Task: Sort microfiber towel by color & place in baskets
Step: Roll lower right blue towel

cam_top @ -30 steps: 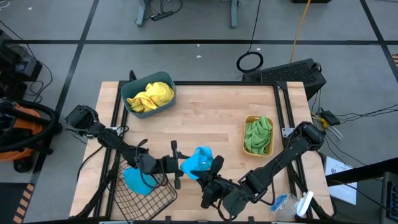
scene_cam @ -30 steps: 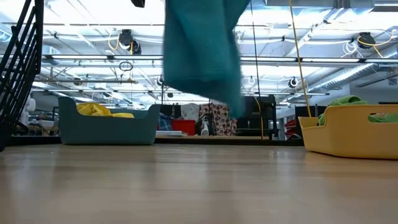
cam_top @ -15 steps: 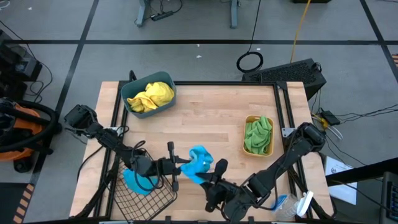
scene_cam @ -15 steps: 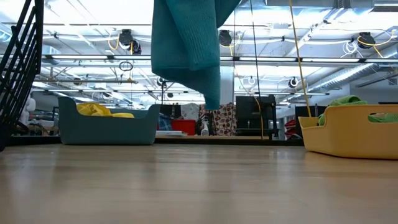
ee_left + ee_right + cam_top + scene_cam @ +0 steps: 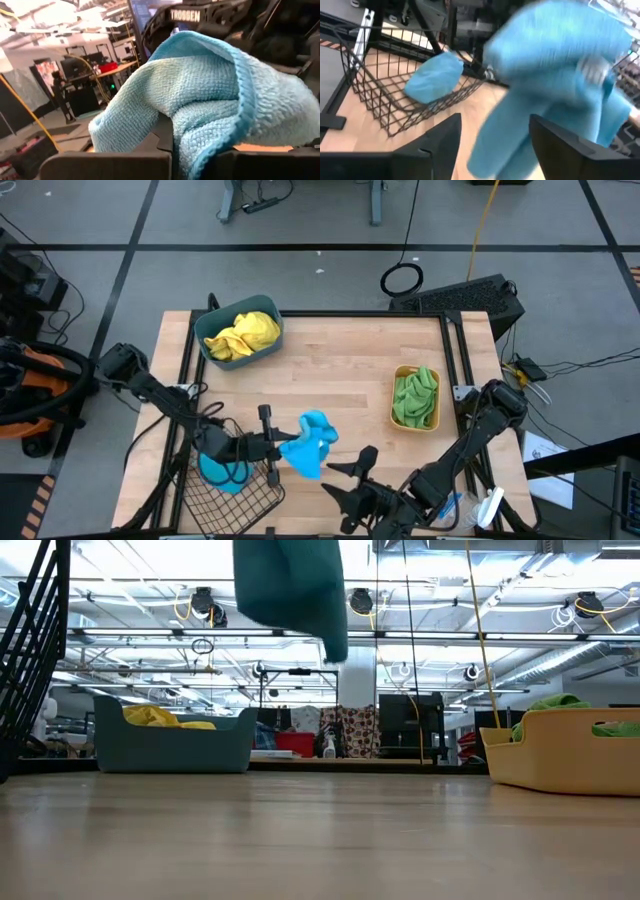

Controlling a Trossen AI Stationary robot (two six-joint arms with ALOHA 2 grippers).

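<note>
A bright blue microfiber towel hangs in the air over the table's near middle, with my left gripper shut on it. In the low view the towel shows only at the top, well above the wood. My right gripper stands open just to the towel's right and nearer the front edge, with nothing between its fingers. A second blue towel lies in the dark wire basket at the near left. My left gripper pinches a thin part of the towel between its two fingers. The fingers lie about level and point toward the table's right. The towel drapes over and past the fingers, slack, and hangs clear of the table.
A teal bin with yellow towels stands at the far left. An orange-yellow tub with green towels stands at the right. A clear bottle lies at the near right corner.
My right gripper has opened, let go of the blue towel and drawn back toward the near edge. My left gripper now holds the towel alone and has carried it up and toward the table's left, toward the wire basket; the towel's lower end has risen.
</note>
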